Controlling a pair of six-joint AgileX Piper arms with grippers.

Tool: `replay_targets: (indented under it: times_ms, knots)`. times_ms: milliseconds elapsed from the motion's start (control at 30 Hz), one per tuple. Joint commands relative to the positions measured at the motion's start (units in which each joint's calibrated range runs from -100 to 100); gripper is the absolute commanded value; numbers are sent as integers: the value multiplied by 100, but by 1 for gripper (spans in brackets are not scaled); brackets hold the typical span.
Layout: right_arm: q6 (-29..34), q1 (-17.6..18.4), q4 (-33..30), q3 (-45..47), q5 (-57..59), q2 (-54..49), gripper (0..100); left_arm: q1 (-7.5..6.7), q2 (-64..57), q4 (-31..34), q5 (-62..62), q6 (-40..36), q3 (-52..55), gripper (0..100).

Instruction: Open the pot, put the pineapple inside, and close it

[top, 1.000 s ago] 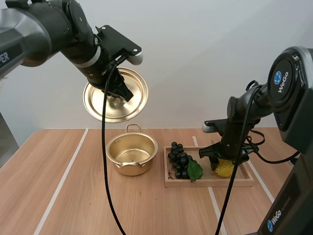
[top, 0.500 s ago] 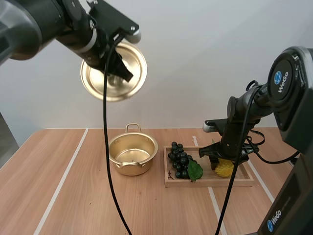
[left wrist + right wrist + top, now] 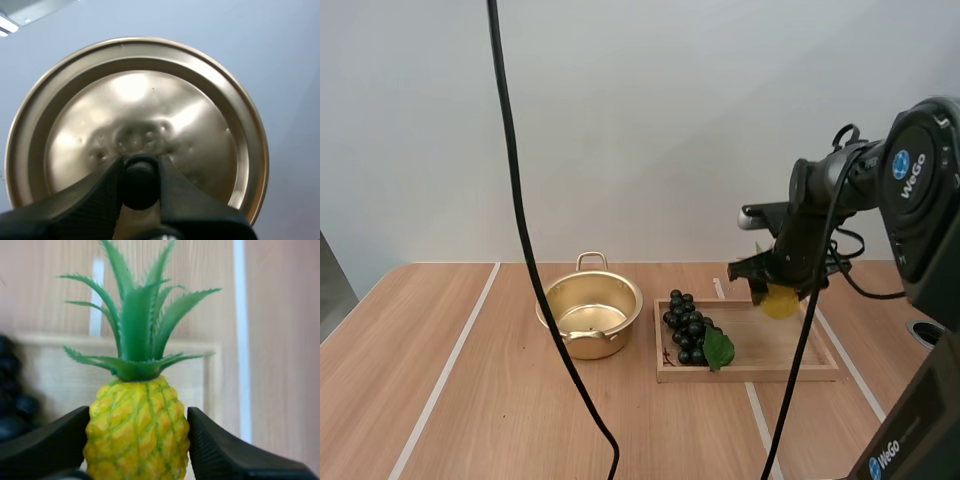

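The gold pot [image 3: 589, 316] stands open on the table, left of the wooden tray [image 3: 775, 352]. My right gripper [image 3: 775, 293] hangs above the tray's right half, shut on the small yellow pineapple [image 3: 780, 301]. In the right wrist view the pineapple [image 3: 137, 432] with its green crown sits pinched between the two black fingers [image 3: 220, 450], the tray below it. In the left wrist view my left gripper [image 3: 140, 182] is shut on the black knob [image 3: 139, 180] of the gold lid [image 3: 137, 127], held up against the pale wall.
A bunch of dark grapes [image 3: 688, 328] with a green leaf lies in the tray's left half, between the pot and the pineapple. White stripes run across the wooden table [image 3: 450, 400].
My left arm has risen out of the high view with the lid. My right gripper has lifted the pineapple off the tray.
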Motion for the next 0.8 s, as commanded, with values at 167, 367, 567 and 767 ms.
replay_targets:
  times_ms: [167,367,567,767]
  knots:
    - [-578,-23,1023,-1530,1271,-599,0,0,-34,-85,643,-54,-894,0]
    - [-1361,-23,2501,-2317,1694,-814,0,0,-45,-51,1163,-54,-1327,0]
    - [-2045,34,3593,-2693,2005,-826,0,0,-45,160,1423,-64,-1737,0]
    - [-2368,536,3813,-2710,2024,-766,0,0,-45,196,1390,-172,-2052,0]
